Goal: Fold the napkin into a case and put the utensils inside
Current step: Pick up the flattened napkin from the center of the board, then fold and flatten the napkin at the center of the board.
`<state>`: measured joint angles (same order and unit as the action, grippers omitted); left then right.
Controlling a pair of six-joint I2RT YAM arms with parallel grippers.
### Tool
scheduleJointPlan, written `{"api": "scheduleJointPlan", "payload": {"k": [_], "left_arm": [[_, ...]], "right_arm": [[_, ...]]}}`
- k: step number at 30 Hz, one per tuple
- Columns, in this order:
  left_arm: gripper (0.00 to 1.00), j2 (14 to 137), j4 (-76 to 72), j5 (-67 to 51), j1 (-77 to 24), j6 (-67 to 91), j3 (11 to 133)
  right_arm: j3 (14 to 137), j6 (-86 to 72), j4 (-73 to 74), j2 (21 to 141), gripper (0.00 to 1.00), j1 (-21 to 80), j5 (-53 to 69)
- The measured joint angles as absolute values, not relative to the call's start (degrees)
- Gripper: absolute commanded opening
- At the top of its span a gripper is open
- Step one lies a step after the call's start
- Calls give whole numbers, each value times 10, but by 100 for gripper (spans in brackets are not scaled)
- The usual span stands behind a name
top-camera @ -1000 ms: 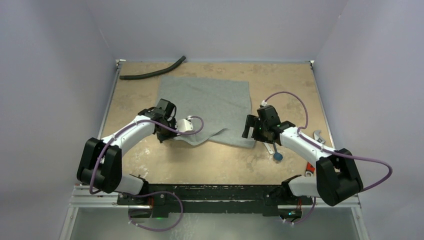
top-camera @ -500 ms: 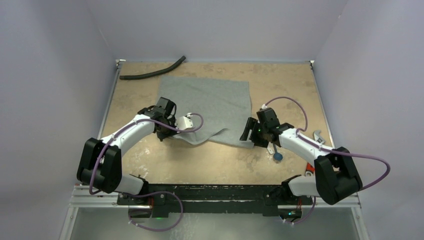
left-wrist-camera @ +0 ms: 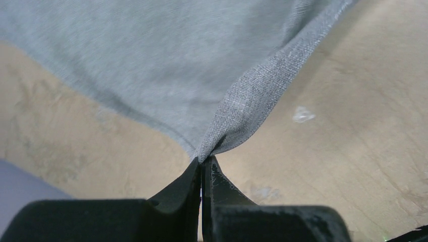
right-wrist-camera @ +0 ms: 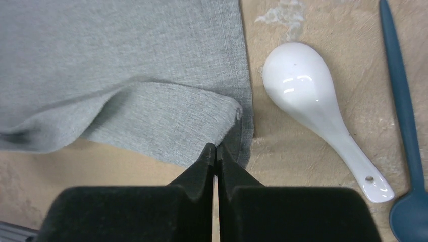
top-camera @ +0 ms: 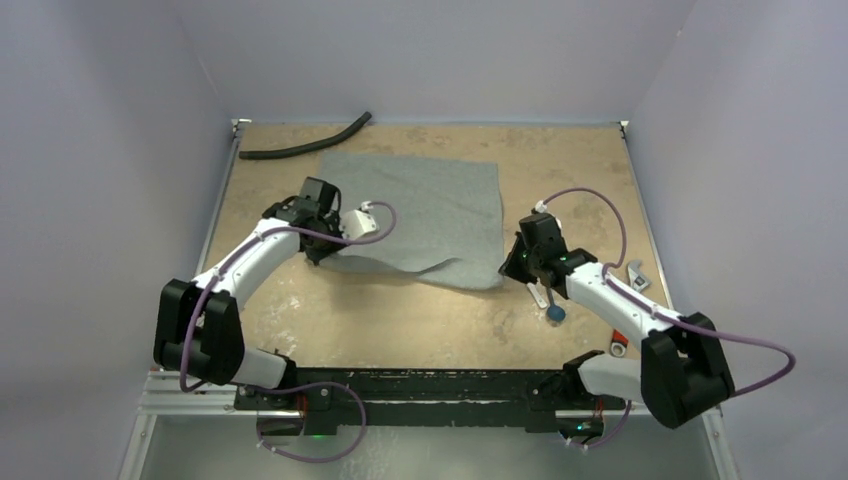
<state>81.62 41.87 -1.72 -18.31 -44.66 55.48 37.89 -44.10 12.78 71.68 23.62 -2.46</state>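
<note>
Since a second ago: the right end effector (right-wrist-camera: 217, 147) went from wide open to pinched shut at the napkin's near right corner. The left end effector (left-wrist-camera: 203, 160) carried its corner away from the arm bases, so the near left edge of the cloth has pulled back.

Left end effector: fingers closed together on the near left corner of the large, thin, plain grey cloth napkin (top-camera: 430, 205). The fabric gathers into a raised ridge running up from the tips, lifted off the worktop (top-camera: 420, 320).

Right end effector: fingers closed on the hem at the near right corner, where a flap lies doubled over the layer beneath.

Napkin: spread across the middle of the worktop, with the far edge flat and the near edge wavy between the two grips. The weave is visible close up.

Around: a small glossy white spoon (right-wrist-camera: 308, 96) lies just right of the pinched corner, bowl toward the cloth but not touching it. A thin dark-blue stick utensil with a round end (right-wrist-camera: 404, 116) lies beside it, further right. A red-handled metal wrench (top-camera: 636, 270) sits by the right edge, partly behind the right arm. A long black curved hose (top-camera: 305, 145) lies at the far left, its end near the napkin's far left corner.

Room: mottled tan worktop shows between the napkin's near edge and the arm bases, and along the cloth's left side.
</note>
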Motion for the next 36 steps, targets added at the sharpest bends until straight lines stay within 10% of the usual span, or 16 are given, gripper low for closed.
{"api": "scheduleJointPlan", "payload": {"k": [36], "left_arm": [[0,648,736,-53,-92,-477,634]], "right_arm": [[530,-396,405,560,0,376,-60]]}}
